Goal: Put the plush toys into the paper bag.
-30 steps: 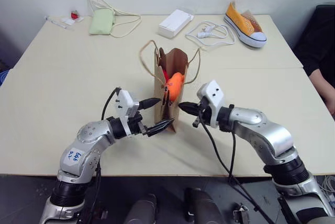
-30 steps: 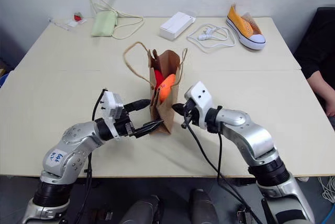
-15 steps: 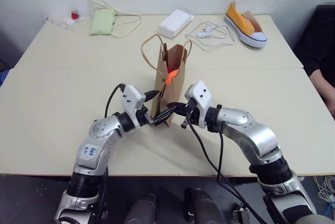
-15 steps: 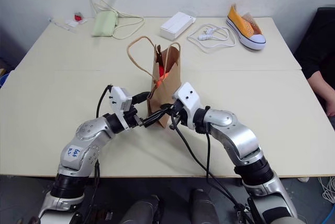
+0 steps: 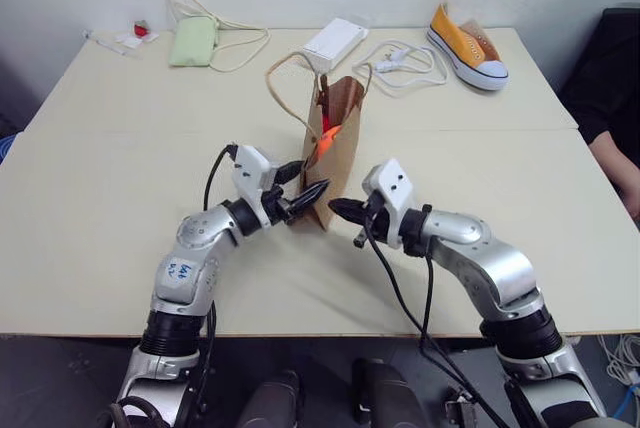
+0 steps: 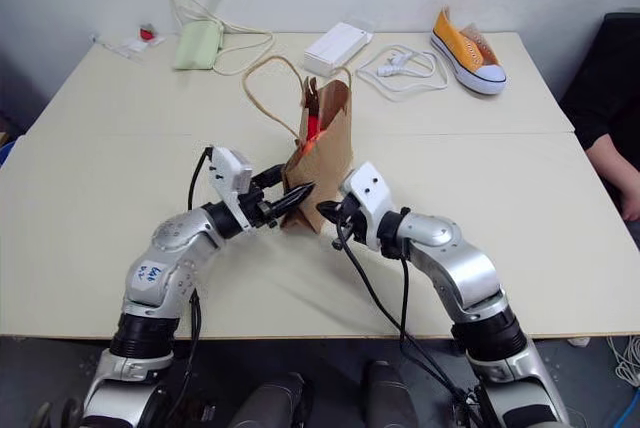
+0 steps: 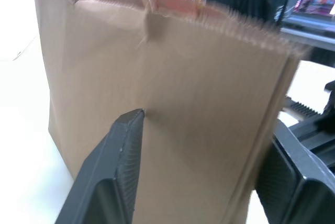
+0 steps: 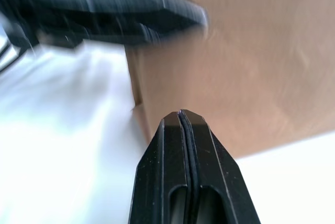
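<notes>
Brown kraft paper bag (image 5: pixel 335 163) upright at frame centre; orange plush (image 5: pixel 325 143) and red plush (image 6: pixel 314 126) visible inside its mouth. I judge loading done, bag still to be gripped. My left gripper (image 5: pixel 310 191) spread across bag's near edge; right gripper (image 5: pixel 338 210) pinched closed, empty, beside base.

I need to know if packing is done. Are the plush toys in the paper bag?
In: orange and red plush toys show through the open mouth of the upright paper bag.
</notes>
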Available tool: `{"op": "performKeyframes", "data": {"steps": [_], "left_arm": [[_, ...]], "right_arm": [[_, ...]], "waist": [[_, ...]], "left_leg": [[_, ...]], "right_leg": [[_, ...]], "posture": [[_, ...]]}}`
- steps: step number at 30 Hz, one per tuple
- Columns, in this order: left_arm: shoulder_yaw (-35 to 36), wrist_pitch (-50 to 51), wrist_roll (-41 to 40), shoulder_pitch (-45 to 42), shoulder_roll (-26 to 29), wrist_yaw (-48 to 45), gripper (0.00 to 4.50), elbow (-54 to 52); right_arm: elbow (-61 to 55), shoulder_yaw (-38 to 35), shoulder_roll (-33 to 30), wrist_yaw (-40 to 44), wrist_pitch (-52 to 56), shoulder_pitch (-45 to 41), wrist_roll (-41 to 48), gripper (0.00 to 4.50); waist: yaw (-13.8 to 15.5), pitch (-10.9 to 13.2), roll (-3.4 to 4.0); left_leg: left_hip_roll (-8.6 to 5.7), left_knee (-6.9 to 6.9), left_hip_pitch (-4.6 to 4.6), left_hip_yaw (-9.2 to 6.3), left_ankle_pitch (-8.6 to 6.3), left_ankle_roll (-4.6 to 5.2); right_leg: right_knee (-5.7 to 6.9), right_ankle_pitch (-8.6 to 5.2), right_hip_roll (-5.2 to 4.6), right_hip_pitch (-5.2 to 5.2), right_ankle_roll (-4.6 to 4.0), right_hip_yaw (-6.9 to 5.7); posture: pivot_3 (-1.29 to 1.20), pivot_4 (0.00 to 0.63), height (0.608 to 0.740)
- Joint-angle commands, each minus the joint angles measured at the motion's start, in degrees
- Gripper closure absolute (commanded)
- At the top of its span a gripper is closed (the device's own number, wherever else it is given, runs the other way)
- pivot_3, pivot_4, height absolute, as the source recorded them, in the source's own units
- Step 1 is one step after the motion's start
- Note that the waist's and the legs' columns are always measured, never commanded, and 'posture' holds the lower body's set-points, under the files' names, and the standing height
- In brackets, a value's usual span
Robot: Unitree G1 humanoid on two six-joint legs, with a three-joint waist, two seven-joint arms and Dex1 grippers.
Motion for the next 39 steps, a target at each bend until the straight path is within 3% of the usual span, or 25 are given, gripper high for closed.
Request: {"op": "performKeyframes", "data": {"steps": [1, 3, 11, 14, 19, 22, 25, 28, 33, 37, 39], "left_arm": [[0.89, -0.49, -0.1, -2.13, 0.08, 0.22, 1.64, 0.36], [0.58, -1.41, 0.86, -2.69, -0.07, 0.43, 2.04, 1.87], [0.63, -3.43, 0.2, -2.53, 0.78, -2.78, 4.48, 3.07], [1.45, -2.23, -2.37, -3.92, 2.39, -7.45, 4.48, 4.07], [1.37, -0.16, -8.37, -7.44, 8.57, -23.7, 4.48, 7.46], [-1.27, -1.87, -7.73, -11.58, 10.87, -33.59, 4.5, 12.51], [-4.02, -6.16, -4.99, -17.39, 9.76, -40.19, 4.5, 20.69], [-6.32, -13.09, -1.2, -23.38, 6.29, -43.92, 4.5, 31.22], [-7.53, -23.24, 2.83, -27.77, 3.22, -49.05, 4.5, 42.35], [-6.84, -25.76, 5.7, -29.42, 3.16, -47.27, 4.5, 46.19], [-5.74, -22.77, 5.19, -28.84, 5.57, -47.69, 4.07, 43.95]], "right_arm": [[-2.44, -2.28, -1.01, 1.04, -1.16, 0.54, 0.27, 4.5], [-2.73, -2.33, -1.0, 1.1, -1.08, 0.63, 0.34, 4.5], [-4.91, -4.16, -1.74, 1.58, -2.77, 0.89, 0.58, 4.5], [-12.11, -10.51, -6.51, 3.76, -0.16, 4.22, 5.16, 4.5], [-24.33, -29.73, -16.79, 7.56, 7.24, 12.36, 19.87, 4.5], [-26.99, -47.21, -24.37, 11.26, 13.52, 18.98, 31.79, 3.92], [-27.75, -60.55, -30.1, 14.19, 18.11, 25.92, 38.78, 2.84], [-28.81, -69.96, -31.62, 15.38, 20.7, 32.75, 42.89, 1.75], [-32.92, -75.59, -30.01, 15.37, 19.66, 42.07, 45.13, 0.01], [-32.19, -74.04, -29.45, 13.62, 16.76, 43.93, 43.15, 0.01], [-31.21, -73.15, -29.84, 13.78, 15.64, 44.07, 42.53, 0.0]], "waist": [[0.01, 0.0, 0.0], [0.02, 0.0, 0.0], [-0.04, 0.0, 0.0], [0.46, 0.0, 0.0], [0.42, 0.01, 0.01], [0.47, 0.01, 0.01], [1.01, 0.0, -0.01], [1.75, 0.02, -0.05], [1.47, 0.06, -0.13], [1.62, 0.1, -0.21], [1.78, 0.12, -0.26]], "left_leg": [[0.0, 0.01, 0.0, 0.0, 0.0, 0.0], [0.0, 0.01, 0.01, 0.0, 0.0, 0.0], [0.01, 0.0, 0.01, 0.0, 0.01, -0.01], [-0.01, 0.0, -0.06, -0.05, 0.0, 0.0], [-0.03, 0.0, -0.1, -0.09, -0.01, 0.02], [0.01, -0.03, -0.06, -0.09, -0.01, 0.02], [0.0, 0.0, -0.02, -0.07, -0.02, 0.05], [0.0, 0.02, 0.01, -0.03, -0.01, 0.07], [0.02, 0.0, 0.02, 0.11, -0.05, 0.15], [0.03, 0.03, 0.04, 0.12, -0.05, 0.16], [0.02, 0.07, 0.02, 0.12, -0.05, 0.17]], "right_leg": [[0.0, 0.0, 0.0, 0.0, 0.0, -0.01], [0.02, 0.0, 0.01, 0.0, 0.0, 0.0], [0.01, 0.0, 0.01, -0.01, 0.0, -0.01], [-0.02, 0.0, -0.02, -0.01, 0.0, -0.05], [-0.1, 0.01, -0.04, 0.03, 0.01, -0.09], [-0.12, 0.01, -0.04, 0.08, 0.01, -0.09], [-0.11, 0.01, -0.05, 0.16, 0.01, -0.1], [-0.1, 0.01, -0.05, 0.2, 0.02, -0.09], [-0.09, 0.03, -0.01, 0.17, 0.05, 0.01], [-0.04, 0.04, -0.02, 0.16, 0.07, 0.05], [-0.04, 0.05, -0.02, 0.16, 0.1, 0.05]], "posture": [[0.0, 0.15, 0.74], [0.0, 0.15, 0.74], [0.0, 0.15, 0.74], [0.0, 0.15, 0.74], [0.0, 0.15, 0.74], [0.0, 0.15, 0.74], [0.0, 0.15, 0.74], [0.0, 0.15, 0.74], [0.0, 0.15, 0.74], [0.0, 0.15, 0.74], [0.0, 0.15, 0.74]]}}
